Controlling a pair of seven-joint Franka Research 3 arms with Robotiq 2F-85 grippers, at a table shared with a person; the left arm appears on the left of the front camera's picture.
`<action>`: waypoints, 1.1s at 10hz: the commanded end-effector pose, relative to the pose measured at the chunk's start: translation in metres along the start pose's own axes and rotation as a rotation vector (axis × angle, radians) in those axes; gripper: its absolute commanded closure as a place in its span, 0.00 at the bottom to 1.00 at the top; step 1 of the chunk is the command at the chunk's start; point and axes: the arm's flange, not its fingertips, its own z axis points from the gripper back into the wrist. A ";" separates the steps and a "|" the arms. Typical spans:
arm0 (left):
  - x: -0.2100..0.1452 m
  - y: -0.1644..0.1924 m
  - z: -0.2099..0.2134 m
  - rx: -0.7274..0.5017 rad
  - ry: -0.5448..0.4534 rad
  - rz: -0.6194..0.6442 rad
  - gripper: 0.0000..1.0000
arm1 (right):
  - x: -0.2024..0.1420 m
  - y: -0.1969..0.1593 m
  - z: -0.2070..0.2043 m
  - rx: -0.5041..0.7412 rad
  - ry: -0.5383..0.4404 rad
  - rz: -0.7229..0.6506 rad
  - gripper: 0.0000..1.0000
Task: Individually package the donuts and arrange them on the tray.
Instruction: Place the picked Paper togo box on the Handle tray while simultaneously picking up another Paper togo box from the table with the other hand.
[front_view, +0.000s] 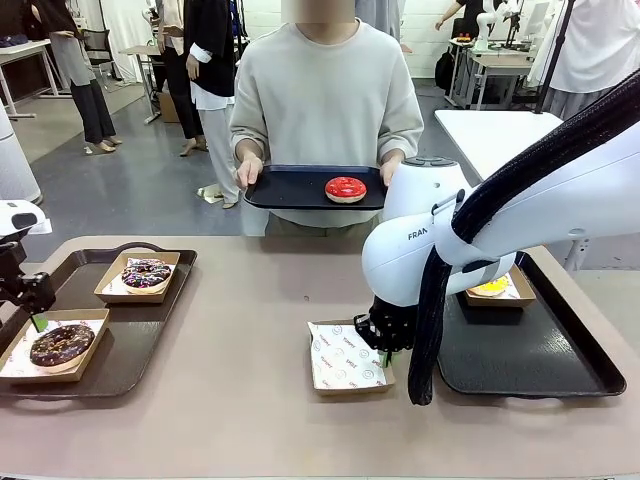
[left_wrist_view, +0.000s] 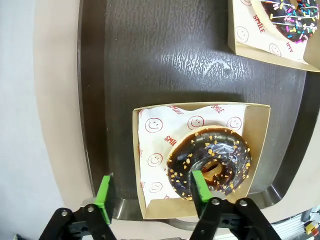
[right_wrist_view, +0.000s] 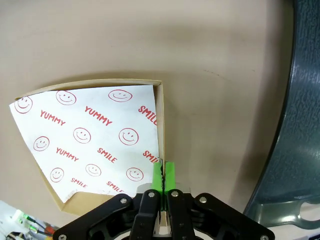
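A person across the table holds a dark tray with the red donut on it. The sprinkled donut and the dark chocolate donut each lie in a paper-lined box on the left tray. The yellow donut lies boxed on the right tray. My left gripper is open over the near edge of the chocolate donut's box, holding nothing. My right gripper is shut on the side wall of an empty lined box on the table.
The empty box sits mid-table just left of the right tray's edge. My right arm's white body hides part of that tray. In the left wrist view, the sprinkled donut's box lies beyond the chocolate one.
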 end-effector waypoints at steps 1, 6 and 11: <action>-0.001 0.001 0.009 -0.013 -0.006 0.012 0.00 | 0.000 0.001 -0.002 0.004 -0.007 -0.001 1.00; -0.029 0.008 0.065 -0.343 -0.033 -0.050 0.00 | 0.009 0.010 0.065 0.000 -0.036 0.027 1.00; -0.046 0.090 0.119 -0.919 -0.120 0.064 0.00 | 0.083 0.024 0.190 -0.022 -0.049 0.069 1.00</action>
